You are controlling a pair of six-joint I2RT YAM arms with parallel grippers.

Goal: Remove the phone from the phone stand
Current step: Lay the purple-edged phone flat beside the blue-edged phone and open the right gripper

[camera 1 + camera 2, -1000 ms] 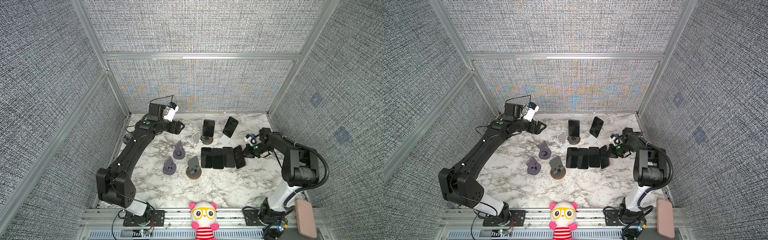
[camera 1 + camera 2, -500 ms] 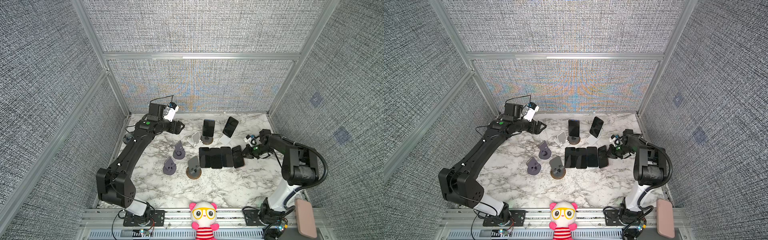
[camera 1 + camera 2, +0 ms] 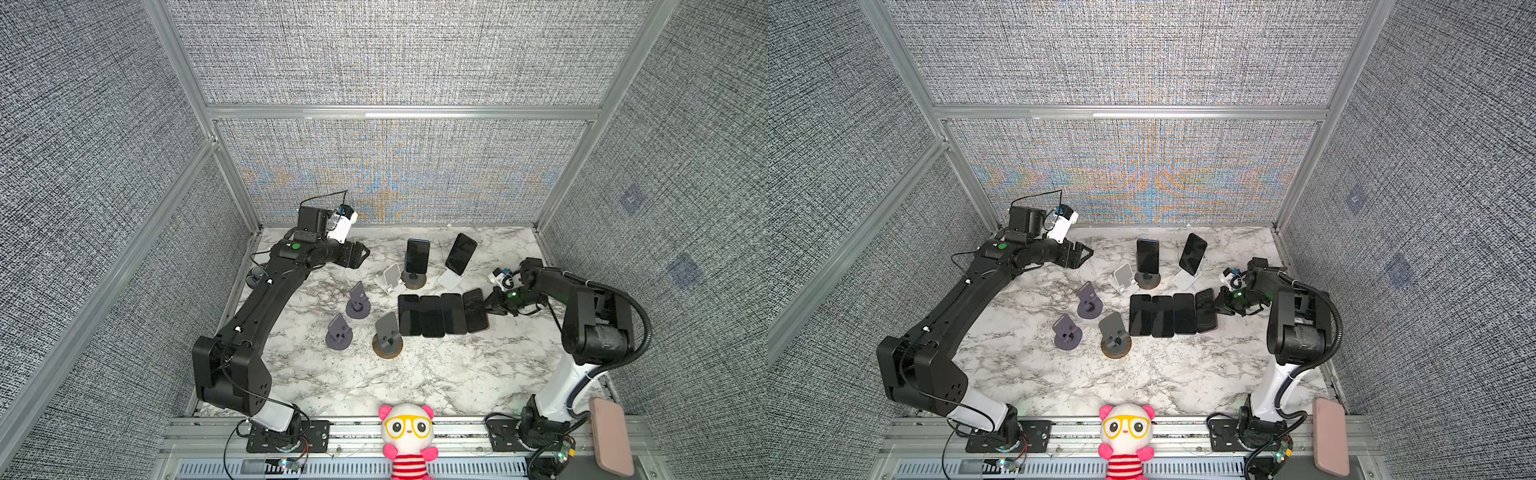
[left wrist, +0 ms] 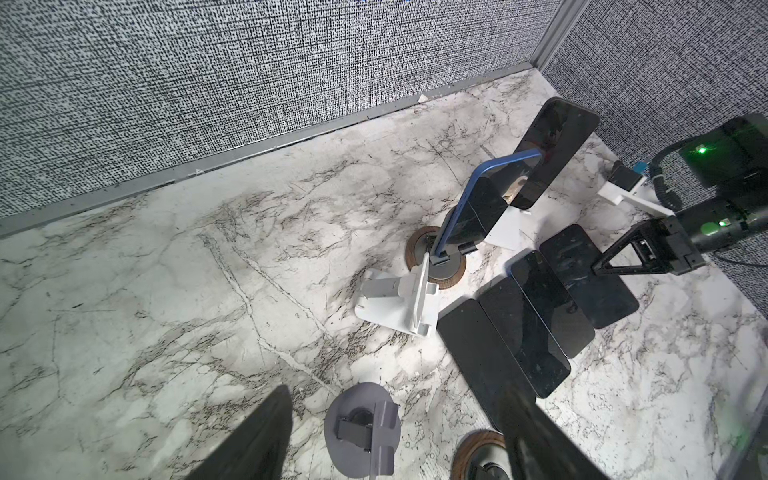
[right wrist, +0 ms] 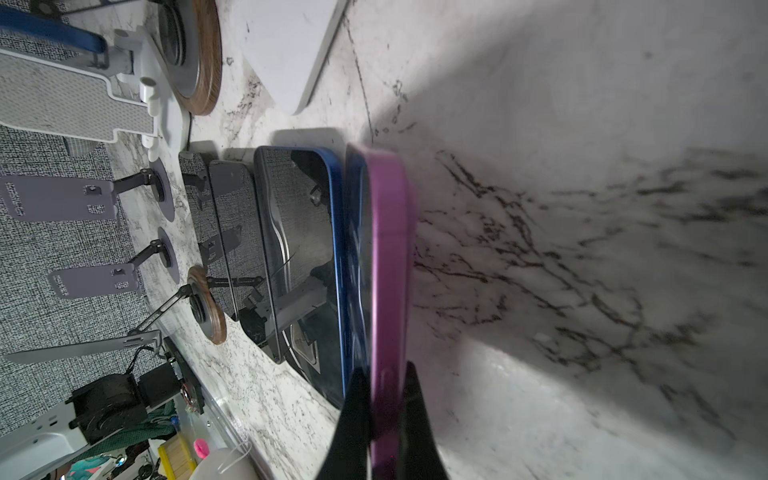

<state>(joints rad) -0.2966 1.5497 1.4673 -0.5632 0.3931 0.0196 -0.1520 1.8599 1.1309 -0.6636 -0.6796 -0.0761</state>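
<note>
The white marble tabletop (image 3: 436, 374) spreads beneath me. My left gripper (image 3: 364, 254) hovers over its back left part, fingers spread wide and holding nothing. My right gripper (image 3: 487, 308) sits low on the right side, pinched tight on the long edge of the pink-rimmed dark phone (image 5: 390, 249). This phone is off any stand, down at the table at the right end of a row of four, touching its blue-rimmed flat neighbour (image 5: 299, 249); I cannot tell whether it lies fully flat. Two more dark flat phones (image 3: 409, 316) complete that row side by side. Behind the row, a blue-edged phone (image 3: 417, 255) stands upright in a round wood-rimmed stand (image 3: 413, 283), and a black phone (image 3: 460, 253) leans on a white plate stand (image 3: 449, 283). Left of the row stand four bare holders: a white folding stand (image 3: 390, 280), a grey stand on a wooden disc (image 3: 388, 337), and two lilac-grey plastic stands (image 3: 357, 302).
</note>
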